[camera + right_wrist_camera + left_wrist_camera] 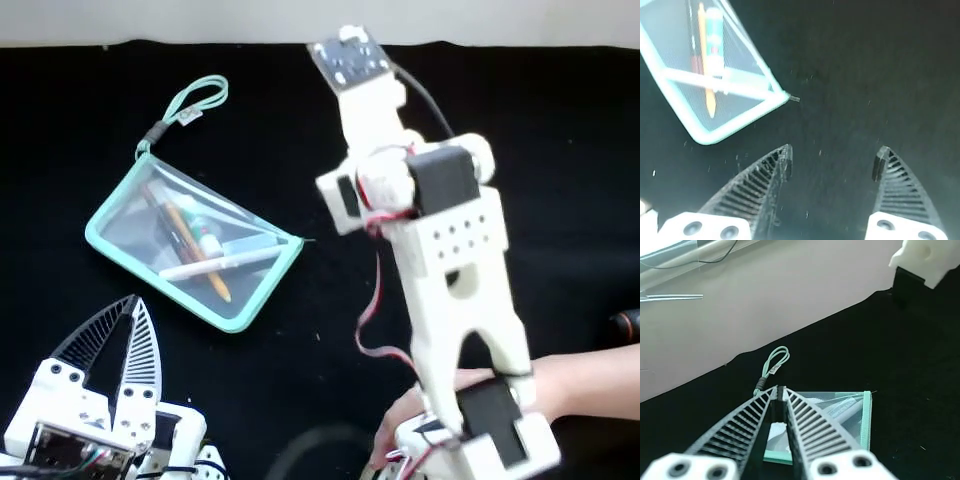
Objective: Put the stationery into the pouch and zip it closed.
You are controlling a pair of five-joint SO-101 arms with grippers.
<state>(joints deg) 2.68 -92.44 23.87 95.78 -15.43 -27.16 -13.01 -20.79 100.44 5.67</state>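
Note:
A clear pouch (190, 240) with mint trim lies on the black table, left of centre, a loop strap (195, 100) at its far end. Inside it are a pencil (195, 255), a white pen (220, 265) and a glue stick (205, 235). My left gripper (132, 300) sits shut and empty at the near left, short of the pouch (840, 412), its tips (780, 389) together. My right gripper (834, 156) hangs open above bare table beside the pouch corner (715, 95), where a small zip tab (794, 99) sticks out. The right arm (440, 220) stands raised at centre right.
The table is covered in black cloth (520, 110), with a pale wall (765, 300) behind its far edge. A person's hand (400, 425) and forearm (580, 375) rest by the right arm's base at the near right.

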